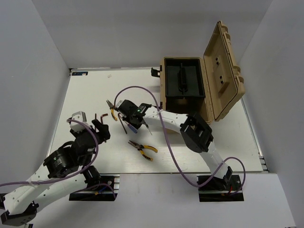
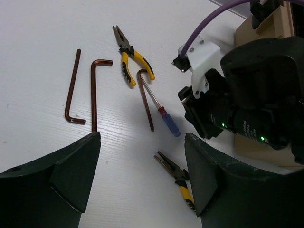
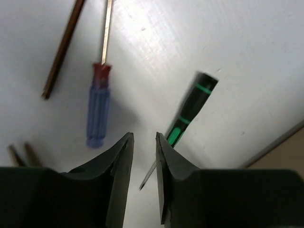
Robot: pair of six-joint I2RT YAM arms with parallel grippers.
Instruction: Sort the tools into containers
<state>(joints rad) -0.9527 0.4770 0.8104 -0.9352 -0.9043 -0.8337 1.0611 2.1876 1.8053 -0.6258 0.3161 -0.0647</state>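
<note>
On my feed the worktop (image 1: 95,90) reads white. The pliers (image 2: 127,54) and second pliers (image 1: 141,147) show yellow-and-black handles. One screwdriver (image 3: 98,111) is blue with a red collar, the other screwdriver (image 3: 190,111) black with green bands. The hex keys (image 2: 93,95) look coppery brown. The case (image 1: 225,66) is tan, its tray (image 1: 172,80) black, the cable (image 2: 197,33) purple.

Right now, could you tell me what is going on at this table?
Tool sorting is under way. The right gripper, jaws narrowly apart, is low beside the green-and-black screwdriver, not gripping it. The left gripper hangs open and empty near the hex keys. Both pliers lie on the table.
</note>
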